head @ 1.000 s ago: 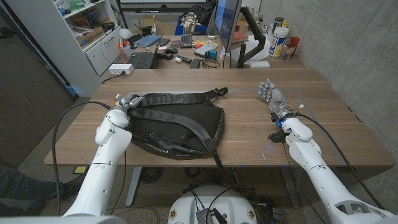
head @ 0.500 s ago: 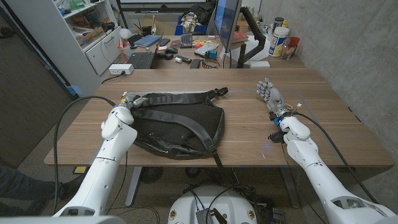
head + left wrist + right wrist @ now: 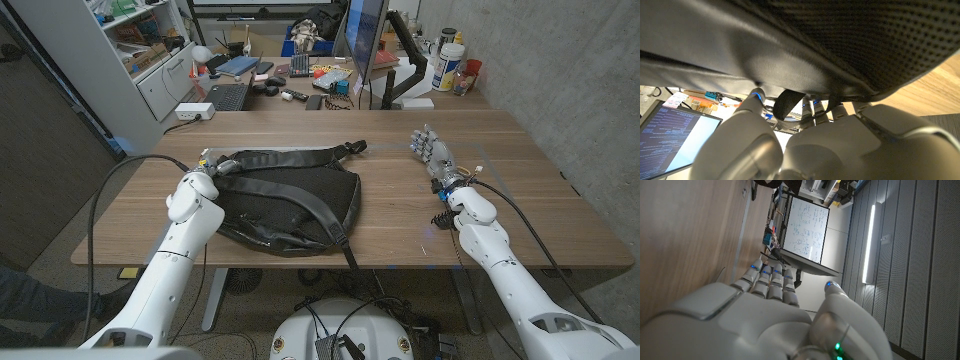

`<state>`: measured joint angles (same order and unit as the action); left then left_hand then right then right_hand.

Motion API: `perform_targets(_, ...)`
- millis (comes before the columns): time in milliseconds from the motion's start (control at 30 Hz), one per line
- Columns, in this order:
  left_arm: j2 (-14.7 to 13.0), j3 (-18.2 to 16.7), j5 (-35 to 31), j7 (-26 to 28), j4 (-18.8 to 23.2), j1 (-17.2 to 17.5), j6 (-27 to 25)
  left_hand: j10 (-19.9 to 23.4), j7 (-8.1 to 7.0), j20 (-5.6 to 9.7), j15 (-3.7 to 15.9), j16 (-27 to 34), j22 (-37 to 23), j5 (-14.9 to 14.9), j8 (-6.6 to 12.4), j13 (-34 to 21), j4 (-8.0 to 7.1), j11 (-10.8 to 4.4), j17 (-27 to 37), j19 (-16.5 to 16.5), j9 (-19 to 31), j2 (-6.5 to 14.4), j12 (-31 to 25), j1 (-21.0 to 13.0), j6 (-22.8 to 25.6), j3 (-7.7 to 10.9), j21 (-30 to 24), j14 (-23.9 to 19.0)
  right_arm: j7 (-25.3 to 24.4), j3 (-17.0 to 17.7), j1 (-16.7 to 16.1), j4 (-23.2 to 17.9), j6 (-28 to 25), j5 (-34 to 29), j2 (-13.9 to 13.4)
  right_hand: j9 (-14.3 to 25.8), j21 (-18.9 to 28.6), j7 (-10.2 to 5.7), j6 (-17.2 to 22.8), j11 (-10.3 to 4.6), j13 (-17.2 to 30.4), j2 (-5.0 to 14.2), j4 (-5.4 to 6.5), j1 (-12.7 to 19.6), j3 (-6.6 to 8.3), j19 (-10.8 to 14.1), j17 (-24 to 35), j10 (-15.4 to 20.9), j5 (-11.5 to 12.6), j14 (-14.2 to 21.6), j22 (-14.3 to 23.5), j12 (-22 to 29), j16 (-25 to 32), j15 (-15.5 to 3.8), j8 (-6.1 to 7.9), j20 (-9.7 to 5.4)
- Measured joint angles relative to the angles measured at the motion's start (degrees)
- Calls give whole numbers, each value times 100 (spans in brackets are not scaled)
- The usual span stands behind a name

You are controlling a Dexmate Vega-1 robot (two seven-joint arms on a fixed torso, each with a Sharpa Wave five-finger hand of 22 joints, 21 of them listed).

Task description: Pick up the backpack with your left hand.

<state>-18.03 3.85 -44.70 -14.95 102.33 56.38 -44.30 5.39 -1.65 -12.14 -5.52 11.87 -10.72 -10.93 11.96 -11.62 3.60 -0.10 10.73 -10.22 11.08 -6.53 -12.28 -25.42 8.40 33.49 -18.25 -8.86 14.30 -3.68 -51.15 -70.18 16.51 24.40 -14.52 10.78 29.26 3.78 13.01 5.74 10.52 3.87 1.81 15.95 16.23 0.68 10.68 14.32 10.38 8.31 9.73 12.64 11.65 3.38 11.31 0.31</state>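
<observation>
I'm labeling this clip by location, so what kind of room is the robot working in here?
Most likely an office or lab workspace: a wooden table holding a backpack, a monitor and laptop on the cluttered desk behind, and white shelving alongside.

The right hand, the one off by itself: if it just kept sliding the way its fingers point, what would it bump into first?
Probably nothing on the table. The right hand points away from the robot over bare table; the way looks free to the far edge, though depth is hard to judge.

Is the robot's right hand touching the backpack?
No, the right hand stands apart from the black backpack, with bare wooden table between them.
</observation>
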Motion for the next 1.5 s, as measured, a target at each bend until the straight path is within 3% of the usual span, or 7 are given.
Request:
perform_targets(433, 87, 38, -14, -5, 3, -14, -204, 161, -261, 301, 9, 25, 39, 24, 90, -116, 597, 22, -1, -864, 53, 152, -91, -1662, 261, 189, -206, -467, 48, 6, 1, 26, 32, 53, 24, 0, -25, 0, 0, -11, 0, 0, 0, 0, 0, -22, 0, 53, 0, 42, 0, 0, 1, 0, 0, 22)
perform_targets(767, 297, 6, 6, 263, 45, 89, -238, 631, -350, 362, 268, 448, 106, -54, 429, -672, 653, 43, 303, -920, 240, 657, -560, -4296, 1232, 198, -207, -1348, 100, 15, -4, 29, 37, 95, 25, 0, -45, -21, 22, -23, 0, 0, 0, 0, 0, 9, 0, 66, 0, 41, 0, 0, 3, 0, 0, 52)
perform_targets(1033, 546, -42, -18, 853, 40, 185, -171, 1696, -89, 712, 810, 1000, 105, -260, 1070, -1445, 594, -86, 674, -1273, 587, 573, -1324, -5360, 2764, 176, -1068, -2876, 124, 34, -18, 19, 37, 126, 24, 0, -66, -21, 21, -32, 0, 0, 1, 0, 0, 9, 0, 74, 0, 63, 0, 0, 3, -22, 0, 52)
perform_targets(1100, 635, -43, -38, 991, 20, 205, -147, 2018, 59, 983, 910, 1089, 105, -366, 1294, -1685, 589, -163, 726, -1714, 718, 581, -1575, -5517, 3257, 266, -1272, -3395, 130, 39, -22, 13, 37, 139, 24, 0, -66, -21, 21, -32, 0, 0, 1, 0, 0, 15, 0, 74, 0, 72, 0, 0, 3, -32, 0, 58)
perform_targets(1200, 732, -25, -88, 1286, -14, 221, -91, 2500, 352, 1196, 731, 1327, 43, -582, 1647, -2046, 636, -267, 1027, -4131, 841, 578, -1934, -5710, 3952, 405, -1485, -3870, 136, 46, -28, 4, 37, 150, 23, 0, -67, -33, 34, -32, 0, 0, 1, 0, 0, 29, 0, 74, 0, 72, 0, 0, 3, -32, 0, 72)
perform_targets(1333, 808, -5, -135, 1492, -50, 228, -64, 3087, 355, 1173, 498, 1502, 49, -786, 1996, -2331, 644, -316, 1183, -4457, 841, 502, -2262, -5787, 4421, 430, -1662, -4130, 157, 55, -31, -2, 37, 172, 22, 0, -88, -41, 41, -52, 0, 0, 1, 0, 0, 29, 0, 94, 0, 72, 0, 0, 3, -32, 0, 72)
perform_targets(1500, 921, 25, -192, 1904, -122, 233, -43, 3904, 383, 1089, 317, 1525, 42, -1009, 2002, -2587, 674, -358, 1184, -4600, 840, 441, -2634, -5847, 5049, 460, -1906, -4310, 169, 58, -39, -7, 44, 186, 25, 0, -88, -41, 41, -52, 0, 0, 1, 0, 0, 50, 0, 94, 0, 72, 0, 0, 3, -32, 0, 93)
